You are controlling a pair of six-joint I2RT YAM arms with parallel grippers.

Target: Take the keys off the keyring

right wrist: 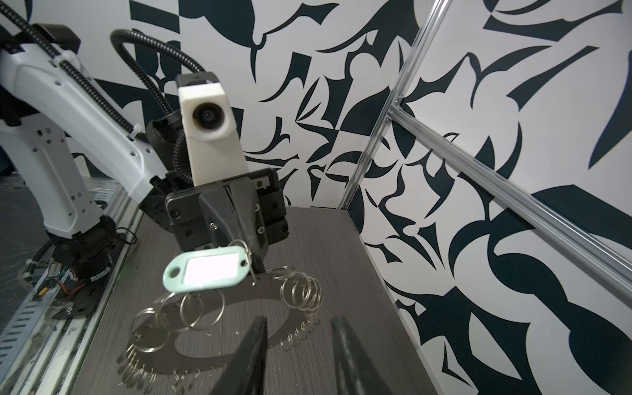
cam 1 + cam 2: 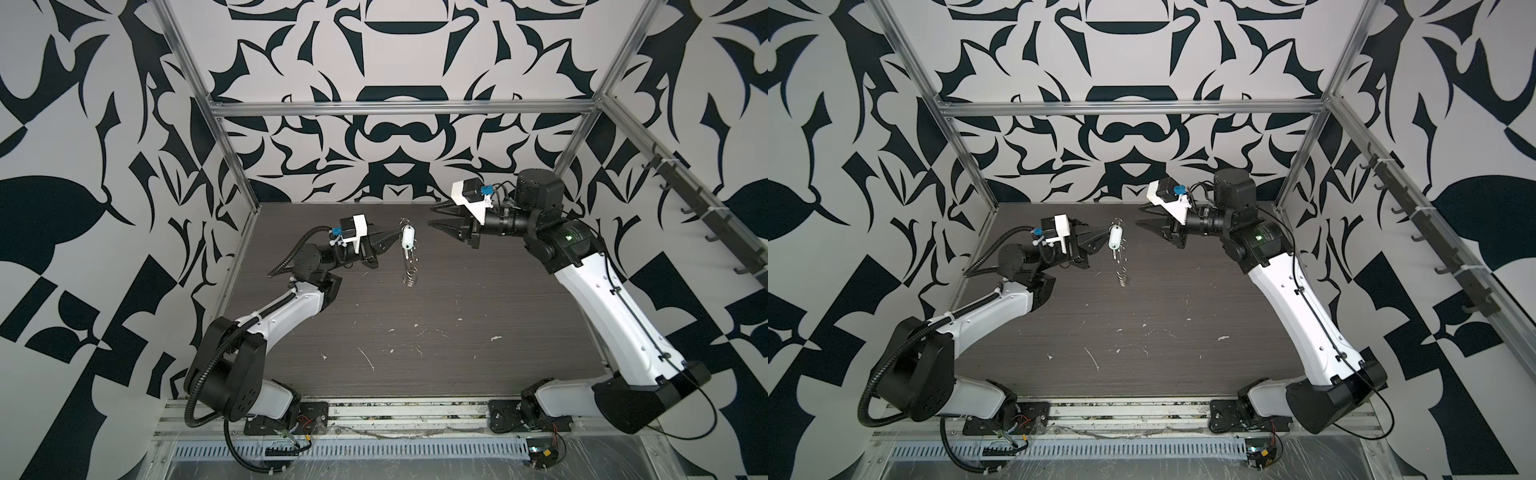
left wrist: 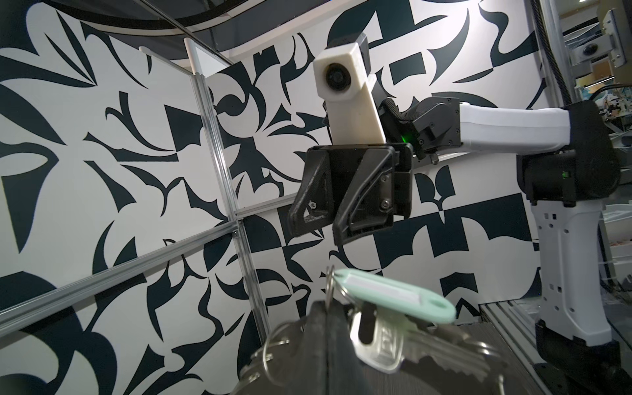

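Note:
The keyring [image 2: 408, 270] [image 2: 1122, 270], a flat grey disc fringed with small silver split rings, hangs edge-on above the table in both top views. My left gripper [image 2: 398, 229] [image 2: 1106, 229] [image 3: 330, 304] is shut on its upper rim. In the right wrist view the disc [image 1: 263, 294] faces me. The keys hang beside the left jaws: a silver key [image 3: 386, 345] with a pale oval tag [image 3: 393, 301] [image 1: 208, 270] [image 2: 407, 237]. My right gripper [image 2: 430, 216] [image 2: 1138, 217] [image 1: 300, 321] is open, empty, and a short way right of the ring.
The dark wood-grain table [image 2: 415, 332] carries only small white flecks. Aluminium frame posts [image 2: 232, 153] and patterned walls close in the back and sides. A rail of black hooks [image 2: 706, 216] runs along the right wall.

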